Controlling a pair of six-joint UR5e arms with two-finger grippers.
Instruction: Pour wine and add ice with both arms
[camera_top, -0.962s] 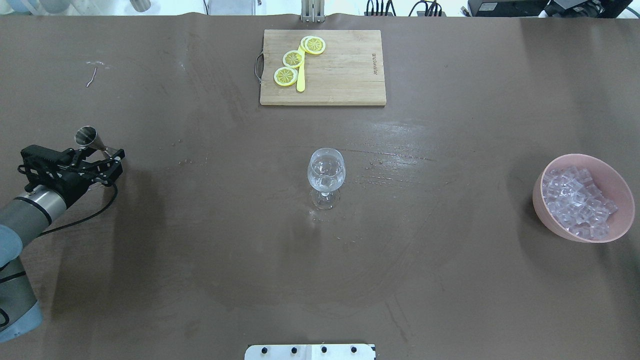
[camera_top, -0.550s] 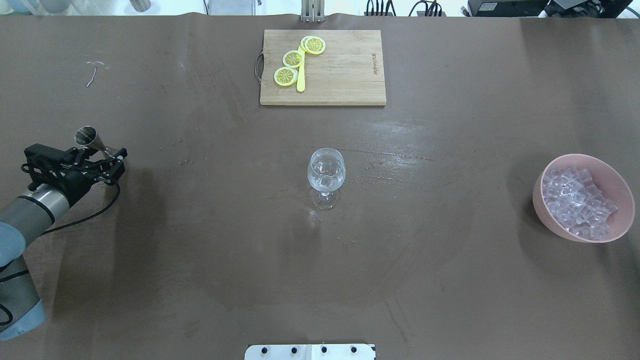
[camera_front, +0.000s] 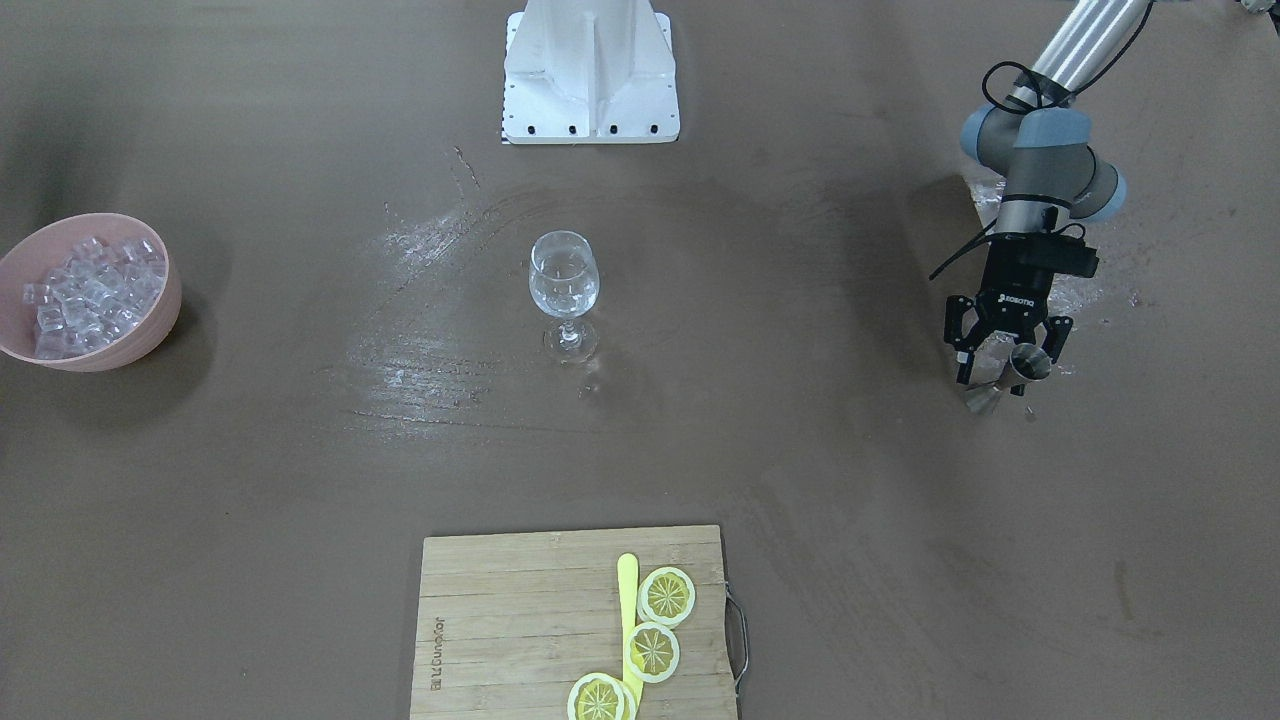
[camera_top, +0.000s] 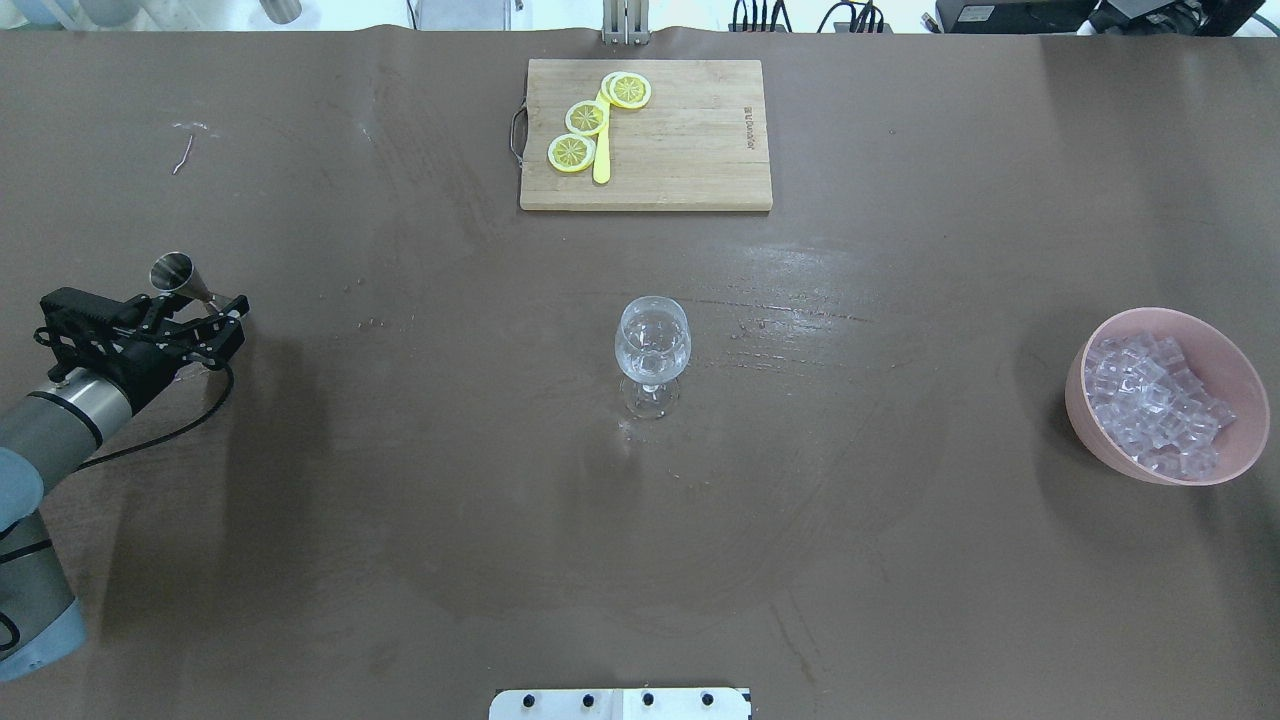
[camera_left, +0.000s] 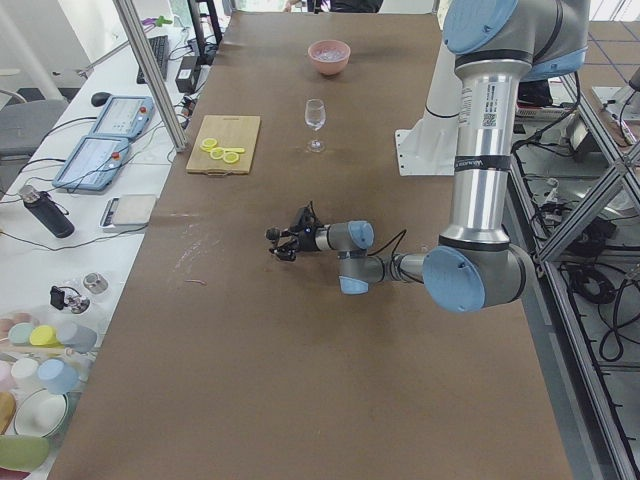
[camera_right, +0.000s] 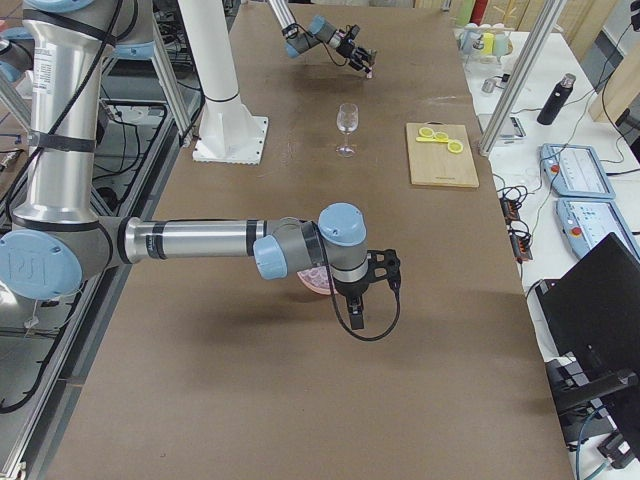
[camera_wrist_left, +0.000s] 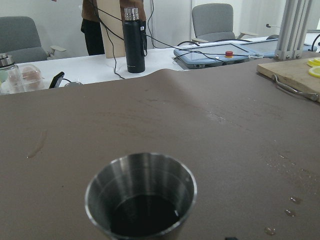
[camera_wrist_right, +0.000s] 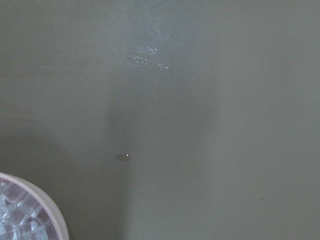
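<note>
Ice cubes (camera_top: 1150, 405), small and clear, fill pink bowl (camera_top: 1240, 370); left gripper (camera_front: 1005, 365) fingers clasp steel conical jigger (camera_front: 1020, 368); right gripper (camera_right: 362, 300) fingers open

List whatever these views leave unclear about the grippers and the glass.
- Left gripper on the metal jigger: the wrist view's lower edge cuts off the fingers.
- Wine glass: clear; any liquid level is unreadable overhead.

A shiny metal jigger (camera_wrist_left: 141, 197), clear glass wine glass (camera_top: 652, 348), wooden cutting board (camera_top: 690, 140), matt brown table (camera_top: 400, 480).
</note>
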